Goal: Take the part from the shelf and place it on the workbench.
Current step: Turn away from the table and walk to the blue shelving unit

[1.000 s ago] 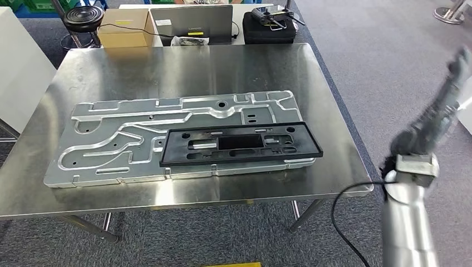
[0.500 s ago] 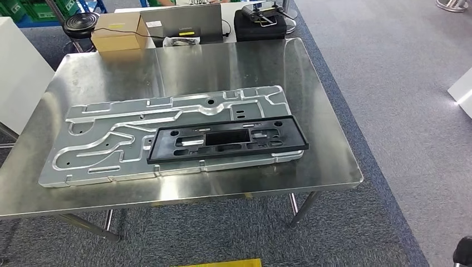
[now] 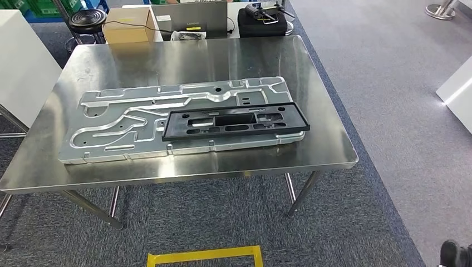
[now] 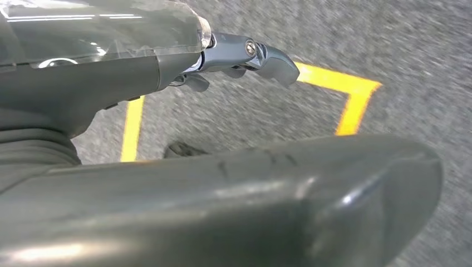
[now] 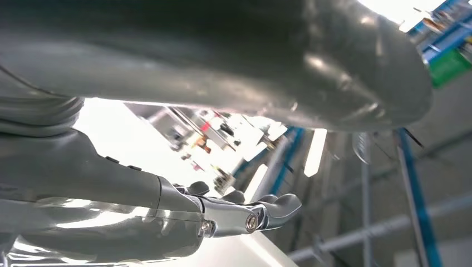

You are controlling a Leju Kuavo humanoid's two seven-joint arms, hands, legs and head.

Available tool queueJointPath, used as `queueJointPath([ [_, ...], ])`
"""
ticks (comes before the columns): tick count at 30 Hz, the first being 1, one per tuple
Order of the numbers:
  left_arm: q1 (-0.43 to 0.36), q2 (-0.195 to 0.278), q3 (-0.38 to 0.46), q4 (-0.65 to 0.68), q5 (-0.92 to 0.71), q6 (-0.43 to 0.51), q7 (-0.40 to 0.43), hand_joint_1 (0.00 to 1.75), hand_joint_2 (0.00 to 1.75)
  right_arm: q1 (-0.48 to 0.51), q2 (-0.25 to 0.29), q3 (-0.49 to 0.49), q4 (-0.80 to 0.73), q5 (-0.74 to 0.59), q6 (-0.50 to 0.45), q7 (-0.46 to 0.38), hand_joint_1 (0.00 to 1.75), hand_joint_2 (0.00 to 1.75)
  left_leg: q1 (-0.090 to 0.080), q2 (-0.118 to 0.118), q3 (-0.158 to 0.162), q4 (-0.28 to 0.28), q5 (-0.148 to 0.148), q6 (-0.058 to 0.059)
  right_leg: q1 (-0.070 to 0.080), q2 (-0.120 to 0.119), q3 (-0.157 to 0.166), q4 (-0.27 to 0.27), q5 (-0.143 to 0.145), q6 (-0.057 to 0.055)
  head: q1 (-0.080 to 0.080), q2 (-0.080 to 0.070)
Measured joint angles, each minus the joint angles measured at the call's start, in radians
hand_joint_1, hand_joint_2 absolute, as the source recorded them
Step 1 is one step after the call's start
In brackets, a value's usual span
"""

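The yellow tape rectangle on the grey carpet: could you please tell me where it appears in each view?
Head view: the yellow tape rectangle lies at the bottom edge, on the floor in front of the steel table.
Left wrist view: its corner sits right of centre, with another strip at the left.
Right wrist view: not in this picture, which looks up at ceiling lights.
Shared landmark: the grey carpet.

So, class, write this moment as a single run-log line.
black part: on grey plate | plate: on steel workbench | left hand: empty, over floor | right hand: empty, fingers apart
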Motion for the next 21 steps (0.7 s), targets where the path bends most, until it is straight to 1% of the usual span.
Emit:
queueJointPath([
  [1, 0.000, 0.000, 0.000, 0.000, 0.000, 0.000, 0.002, 0.00, 0.00, -0.003, 0.009, -0.001, 0.015, 0.009, 0.008, 0.000, 0.00, 0.00, 0.000, 0.002, -0.017, 0.004, 0.010, -0.001, -0.001, 0.000, 0.000, 0.048, -0.014, 0.003, 0.000, 0.000],
  [2, 0.000, 0.000, 0.000, 0.000, 0.000, 0.000, 0.003, 0.00, 0.00, -0.007, 0.017, -0.002, 0.030, 0.016, 0.015, 0.000, 0.00, 0.00, 0.000, 0.002, -0.035, 0.011, 0.019, -0.004, -0.002, 0.000, 0.021, 0.058, -0.002, 0.004, 0.000, 0.000],
  [3, 0.000, -0.001, 0.000, 0.000, 0.001, 0.000, 0.004, 0.00, 0.00, -0.011, 0.024, -0.004, 0.046, 0.023, 0.021, 0.000, 0.00, 0.00, 0.001, 0.003, -0.053, 0.019, 0.027, -0.007, -0.003, -0.001, 0.057, 0.037, 0.021, 0.005, 0.000, 0.000],
  [4, 0.000, -0.001, 0.000, 0.000, 0.001, 0.000, 0.004, 0.00, 0.00, -0.017, 0.031, -0.006, 0.061, 0.031, 0.026, 0.000, 0.00, 0.00, 0.001, 0.003, -0.068, 0.029, 0.033, -0.011, -0.005, -0.001, 0.110, -0.021, 0.044, 0.004, 0.000, 0.000],
  [5, -0.001, -0.002, 0.000, 0.000, 0.002, 0.000, 0.004, 0.00, 0.00, -0.026, 0.037, -0.008, 0.074, 0.039, 0.032, 0.000, 0.00, 0.00, 0.001, 0.003, -0.082, 0.039, 0.038, -0.016, -0.006, 0.000, 0.169, -0.097, 0.048, 0.003, 0.000, 0.000],
  [6, -0.001, -0.002, 0.000, 0.000, 0.002, 0.000, 0.004, 0.00, 0.00, -0.037, 0.045, -0.015, 0.093, 0.052, 0.041, 0.000, 0.00, 0.00, 0.000, 0.003, -0.090, 0.046, 0.042, -0.021, -0.004, 0.001, 0.213, -0.159, 0.040, -0.001, 0.000, 0.000],
  [7, -0.002, -0.003, 0.000, 0.000, 0.002, 0.000, 0.004, 0.00, 0.00, -0.050, 0.053, -0.027, 0.116, 0.068, 0.051, 0.000, 0.00, 0.00, -0.001, 0.002, -0.095, 0.052, 0.047, -0.027, -0.002, 0.001, 0.242, -0.206, 0.028, -0.007, 0.000, 0.000],
  [8, -0.002, -0.004, 0.000, 0.000, 0.001, 0.000, 0.004, 0.00, 0.00, -0.063, 0.061, -0.041, 0.142, 0.086, 0.062, 0.001, 0.00, 0.00, -0.001, 0.002, -0.099, 0.055, 0.053, -0.033, 0.002, 0.002, 0.253, -0.229, 0.018, -0.014, 0.000, 0.000],
  [9, -0.002, -0.004, 0.000, 0.000, 0.001, 0.000, 0.004, 0.00, 0.00, -0.076, 0.071, -0.062, 0.177, 0.110, 0.075, 0.001, 0.00, 0.00, 0.000, 0.002, -0.101, 0.055, 0.060, -0.039, 0.003, 0.002, 0.251, -0.233, 0.023, -0.022, 0.000, 0.000],
  [11, 0.000, -0.005, 0.000, 0.000, 0.000, 0.001, 0.004, 0.00, 0.00, -0.095, 0.083, -0.093, 0.226, 0.146, 0.090, 0.001, 0.00, 0.00, 0.002, 0.000, -0.105, 0.054, 0.067, -0.049, 0.004, -0.001, 0.245, -0.235, 0.035, -0.035, 0.000, 0.000],
  [12, 0.001, -0.005, 0.000, 0.000, 0.000, 0.001, 0.004, 0.00, 0.00, -0.101, 0.087, -0.102, 0.242, 0.156, 0.094, 0.001, 0.00, 0.00, 0.002, 0.000, -0.107, 0.054, 0.068, -0.051, 0.003, -0.002, 0.243, -0.237, 0.039, -0.039, 0.000, 0.000],
  [14, 0.001, -0.005, 0.000, 0.000, 0.000, 0.001, 0.004, 0.00, 0.00, -0.104, 0.089, -0.106, 0.248, 0.160, 0.095, 0.001, 0.00, 0.00, 0.003, 0.000, -0.108, 0.055, 0.067, -0.052, 0.002, -0.003, 0.241, -0.238, 0.040, -0.040, 0.000, 0.000],
  [15, 0.002, -0.006, 0.000, 0.000, -0.001, 0.002, 0.004, 0.00, 0.00, -0.114, 0.091, -0.119, 0.271, 0.174, 0.097, 0.001, 0.00, 0.00, 0.004, -0.001, -0.113, 0.068, 0.047, -0.054, 0.002, -0.003, 0.236, -0.238, 0.045, -0.044, 0.000, 0.000],
  [16, 0.001, -0.007, 0.000, 0.000, -0.005, 0.001, 0.004, 0.00, 0.00, -0.140, 0.093, -0.164, 0.369, 0.225, 0.082, 0.002, 0.00, 0.00, 0.006, -0.001, -0.132, 0.145, -0.011, -0.057, 0.003, -0.005, 0.215, -0.237, 0.062, -0.048, 0.000, 0.000],
  [17, 0.001, -0.008, 0.000, 0.000, -0.010, 0.000, 0.004, 0.00, 0.00, -0.171, 0.093, -0.218, 0.491, 0.288, 0.058, 0.004, 0.00, 0.00, 0.007, -0.001, -0.147, 0.224, -0.062, -0.060, 0.004, -0.008, 0.189, -0.236, 0.082, -0.051, 0.000, 0.000],
  [18, 0.001, -0.009, -0.001, 0.000, -0.016, -0.001, 0.004, 0.00, 0.00, -0.204, 0.088, -0.277, 0.632, 0.357, 0.025, 0.007, 0.00, 0.00, 0.009, -0.001, -0.153, 0.293, -0.101, -0.062, 0.006, -0.010, 0.161, -0.235, 0.103, -0.054, 0.000, 0.000],
  [19, 0.000, -0.010, -0.001, 0.000, -0.021, -0.003, 0.004, 0.00, 0.00, -0.232, 0.078, -0.335, 0.785, 0.425, -0.020, 0.014, 0.00, 0.00, 0.009, -0.001, -0.140, 0.333, -0.112, -0.061, 0.007, -0.012, 0.135, -0.232, 0.122, -0.053, 0.000, 0.000],
  [20, 0.000, -0.010, -0.002, 0.000, -0.024, -0.006, 0.004, 0.00, 0.00, -0.247, 0.065, -0.366, 0.886, 0.460, -0.057, 0.024, 0.00, 0.00, 0.008, -0.002, -0.095, 0.284, -0.083, -0.056, 0.008, -0.014, 0.121, -0.229, 0.131, -0.051, 0.000, 0.000],
  [21, -0.001, -0.009, -0.003, 0.000, -0.027, -0.008, 0.003, 0.00, 0.00, -0.261, 0.054, -0.394, 0.980, 0.488, -0.093, 0.037, 0.00, 0.00, 0.006, -0.002, -0.036, 0.211, -0.067, -0.050, 0.010, -0.014, 0.109, -0.226, 0.140, -0.049, 0.000, 0.000],
])
